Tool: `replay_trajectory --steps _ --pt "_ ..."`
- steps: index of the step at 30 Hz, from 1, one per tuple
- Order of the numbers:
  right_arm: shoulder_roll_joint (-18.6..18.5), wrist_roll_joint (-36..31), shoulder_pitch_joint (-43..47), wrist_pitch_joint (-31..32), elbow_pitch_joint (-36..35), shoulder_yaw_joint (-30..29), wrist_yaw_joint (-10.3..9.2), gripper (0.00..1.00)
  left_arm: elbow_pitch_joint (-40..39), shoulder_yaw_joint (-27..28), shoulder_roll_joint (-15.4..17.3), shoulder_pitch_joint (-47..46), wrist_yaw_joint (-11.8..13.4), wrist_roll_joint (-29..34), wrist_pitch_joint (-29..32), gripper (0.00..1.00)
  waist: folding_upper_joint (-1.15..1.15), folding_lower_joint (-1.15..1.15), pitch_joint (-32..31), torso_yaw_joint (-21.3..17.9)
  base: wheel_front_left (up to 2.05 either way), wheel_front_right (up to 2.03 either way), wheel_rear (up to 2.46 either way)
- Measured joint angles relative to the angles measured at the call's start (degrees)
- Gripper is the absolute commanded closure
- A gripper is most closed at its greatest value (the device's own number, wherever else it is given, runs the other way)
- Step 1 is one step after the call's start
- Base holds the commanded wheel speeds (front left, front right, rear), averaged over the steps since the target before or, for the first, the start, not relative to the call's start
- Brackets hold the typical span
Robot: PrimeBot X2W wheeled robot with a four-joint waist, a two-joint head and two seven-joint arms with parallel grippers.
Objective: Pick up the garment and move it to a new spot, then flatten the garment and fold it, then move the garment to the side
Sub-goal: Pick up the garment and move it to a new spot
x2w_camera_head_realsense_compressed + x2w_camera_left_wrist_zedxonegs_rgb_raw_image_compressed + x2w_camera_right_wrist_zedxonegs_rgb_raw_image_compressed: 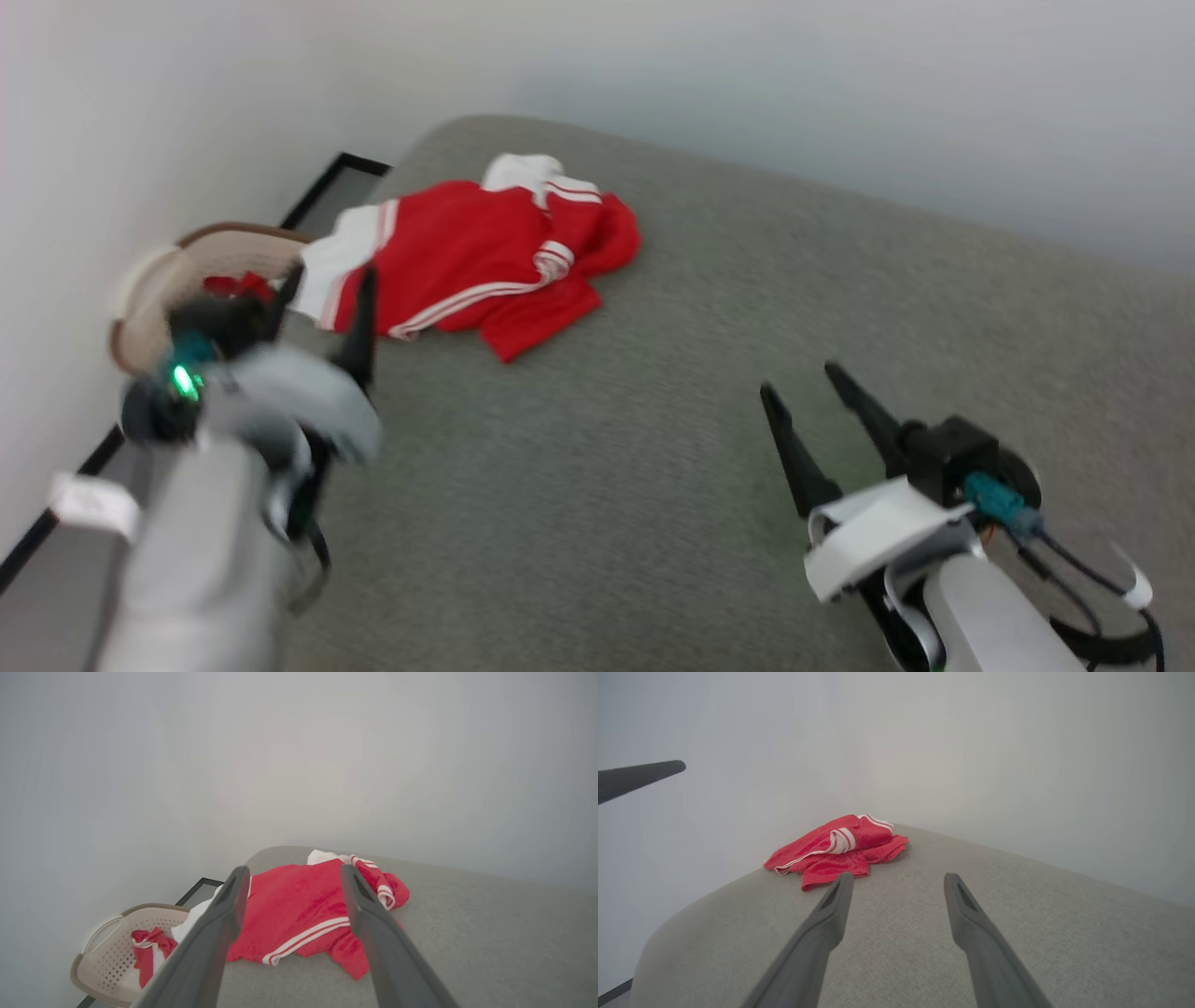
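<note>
Garment [467,252] untouched; 2 tools [331,273] [797,377] wide, empty

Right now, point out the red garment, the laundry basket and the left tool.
garment [467,261], head view, on its red body panel.
laundry basket [110,959], left wrist view, on its perforated beige wall.
left tool [294,870], left wrist view, midway between its open fingertips.
</note>
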Motion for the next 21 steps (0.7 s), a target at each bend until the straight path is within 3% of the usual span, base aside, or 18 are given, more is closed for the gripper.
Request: replay_trajectory --steps 8,13,21 --pt "0.3 -0.9 -3.7 0.0 -2.6 0.9 0.00 0.00 12.9 -6.3 10.5 -16.0 0.0 -15.1 10.6 0.00 0.00 0.00 5.4 -7.0 0.00 0.00 0.00" --pt "1.1 -0.4 -4.8 0.0 -4.3 2.4 0.00 0.00 17.1 -11.6 15.8 -18.8 -0.1 -22.1 20.6 0.00 0.00 0.00 8.3 -12.4 0.00 0.00 0.00" --pt "1.3 -0.3 -6.3 0.0 -7.1 4.5 0.00 0.00 20.8 -15.2 22.0 -21.0 -0.1 -31.5 33.2 0.00 0.00 0.00 12.3 -20.1 0.00 0.00 0.00"
